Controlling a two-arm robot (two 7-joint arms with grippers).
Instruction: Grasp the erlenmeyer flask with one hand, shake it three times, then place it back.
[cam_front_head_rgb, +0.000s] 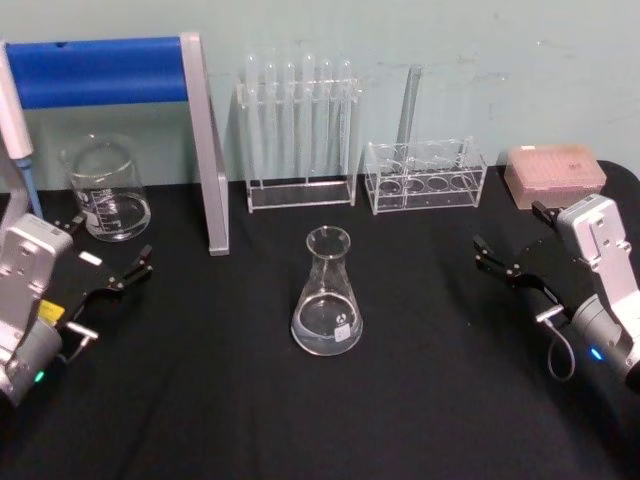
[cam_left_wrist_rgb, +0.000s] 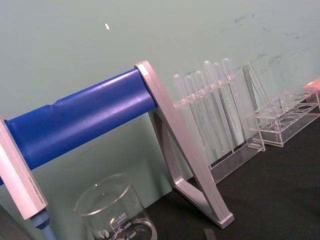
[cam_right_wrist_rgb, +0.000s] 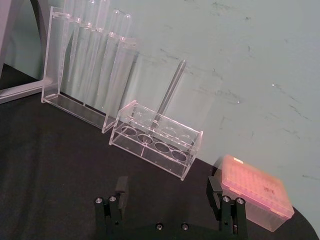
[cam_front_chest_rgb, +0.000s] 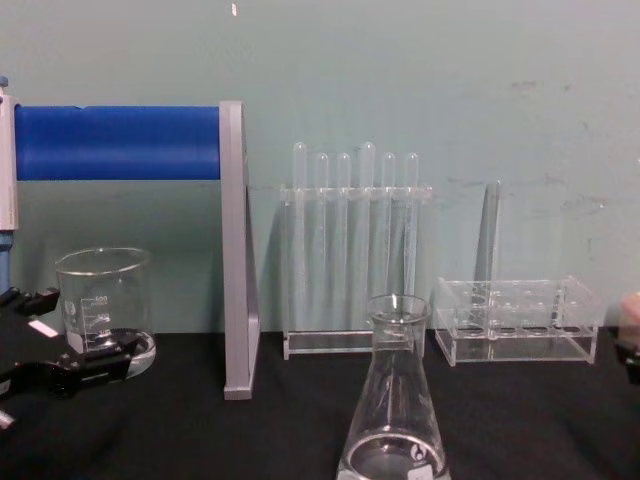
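Observation:
The erlenmeyer flask (cam_front_head_rgb: 327, 295) stands upright on the black table, near its middle, with a little clear liquid in its base. In the chest view the flask (cam_front_chest_rgb: 393, 410) rises at the front, right of centre. My left gripper (cam_front_head_rgb: 105, 250) rests open at the table's left side, well away from the flask, and appears low at the left edge in the chest view (cam_front_chest_rgb: 60, 335). At the right side my right gripper (cam_front_head_rgb: 512, 238) is open too, with nothing between its fingers. The right wrist view has its fingertips (cam_right_wrist_rgb: 120, 187) spread wide over bare black cloth.
A glass beaker (cam_front_head_rgb: 105, 190) stands back left, beside a stand with a blue bar (cam_front_head_rgb: 205, 150). Behind the flask are a tall test tube rack (cam_front_head_rgb: 300, 135) and a low clear rack (cam_front_head_rgb: 425, 175) holding one tube. A pink tip box (cam_front_head_rgb: 555, 172) sits back right.

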